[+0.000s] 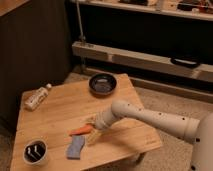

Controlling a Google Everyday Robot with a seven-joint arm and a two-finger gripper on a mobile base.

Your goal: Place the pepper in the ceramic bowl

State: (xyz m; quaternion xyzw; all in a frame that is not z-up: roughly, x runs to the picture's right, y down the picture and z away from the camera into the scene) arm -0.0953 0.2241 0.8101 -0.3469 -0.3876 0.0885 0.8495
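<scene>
In the camera view the gripper (94, 131) hangs low over the table's (60, 112) near half, and I cannot tell whether it grips. The pepper (81, 130) lies flat just beside it, long axis toward it, with a blue cloth (76, 147) close by. The ceramic bowl (102, 93) stands well apart at the far edge, bare wood between

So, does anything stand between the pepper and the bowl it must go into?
Nothing visible does. The pepper lies right beside the gripper, and only bare table separates it from the bowl. The bottle, cup and cloth sit off that line.
</scene>
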